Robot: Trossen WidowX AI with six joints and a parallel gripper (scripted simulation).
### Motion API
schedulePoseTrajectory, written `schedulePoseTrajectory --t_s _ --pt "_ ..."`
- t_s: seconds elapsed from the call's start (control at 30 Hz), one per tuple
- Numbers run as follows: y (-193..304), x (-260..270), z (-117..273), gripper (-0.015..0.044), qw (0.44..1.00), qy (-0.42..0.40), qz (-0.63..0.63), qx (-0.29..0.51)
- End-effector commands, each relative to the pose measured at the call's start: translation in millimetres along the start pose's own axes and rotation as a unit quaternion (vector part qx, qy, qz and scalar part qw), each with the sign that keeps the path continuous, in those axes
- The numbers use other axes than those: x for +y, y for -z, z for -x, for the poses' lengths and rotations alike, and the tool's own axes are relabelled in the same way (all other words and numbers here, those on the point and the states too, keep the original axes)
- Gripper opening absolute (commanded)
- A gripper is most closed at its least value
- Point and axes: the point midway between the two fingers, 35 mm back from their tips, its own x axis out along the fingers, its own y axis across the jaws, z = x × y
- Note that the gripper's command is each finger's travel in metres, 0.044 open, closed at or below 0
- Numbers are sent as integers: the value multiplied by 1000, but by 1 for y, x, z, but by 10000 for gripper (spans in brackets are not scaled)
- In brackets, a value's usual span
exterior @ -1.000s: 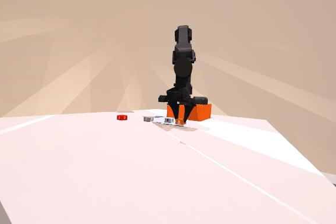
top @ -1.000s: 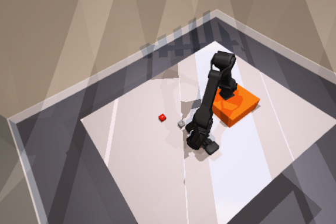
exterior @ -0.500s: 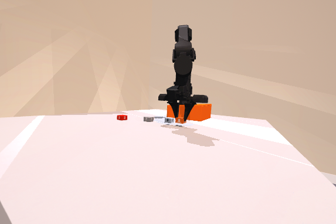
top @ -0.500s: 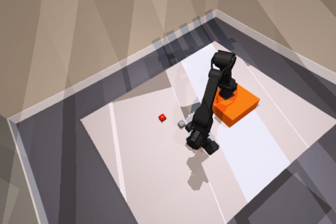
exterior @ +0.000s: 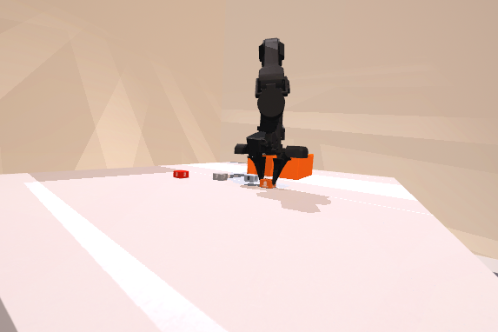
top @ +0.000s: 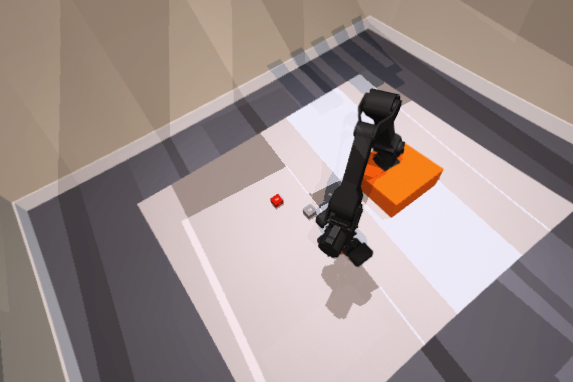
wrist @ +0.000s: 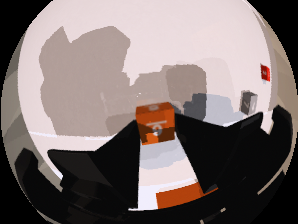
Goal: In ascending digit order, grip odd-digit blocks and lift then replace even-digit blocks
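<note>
My gripper (exterior: 268, 182) (wrist: 154, 120) is low at the table, its fingertips against both sides of an orange block (exterior: 266, 183) (wrist: 154, 120). The block appears to rest on the table; its digit is not clearly legible. A blue-grey block (exterior: 250, 178) stands close beside it in the exterior view and is hidden behind the arm in the top view. A grey block (top: 309, 211) (exterior: 220, 176) (wrist: 248, 102) stands farther along the row. A red block (top: 277, 200) (exterior: 181, 174) (wrist: 265, 73) is the farthest from the gripper. Their digits are too small to read surely.
A large orange box (top: 406, 182) (exterior: 301, 167) (wrist: 180, 196) stands by the arm's base. The arm (top: 353, 170) (exterior: 271, 87) reaches over the pale table (top: 261, 300) (exterior: 266, 261). Shadows of the arm fall across the table.
</note>
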Motion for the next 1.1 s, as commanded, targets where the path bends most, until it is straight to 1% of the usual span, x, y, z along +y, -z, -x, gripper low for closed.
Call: schedulePoseTrajectory --t_s 0.0,0.1,0.43,0.47,0.57,0.67,0.8,0.87,0.97,1.0,1.07 --pt "1 -1 -1 120 1000 2 2 1" --pt "1 -1 -1 120 1000 2 2 1" --pt "1 -1 -1 383 1000 2 2 1" --pt "1 -1 -1 400 1000 2 2 1" --pt "1 -1 1 400 1000 2 2 1" --pt "0 -1 32 400 1000 2 2 0" --pt "1 -1 35 400 1000 2 2 0" --pt "-1 0 48 348 1000 2 2 0" --pt "-1 0 102 269 1000 1 2 0" --pt "0 0 113 242 1000 1 2 0" --pt "0 0 116 190 1000 1 2 0"
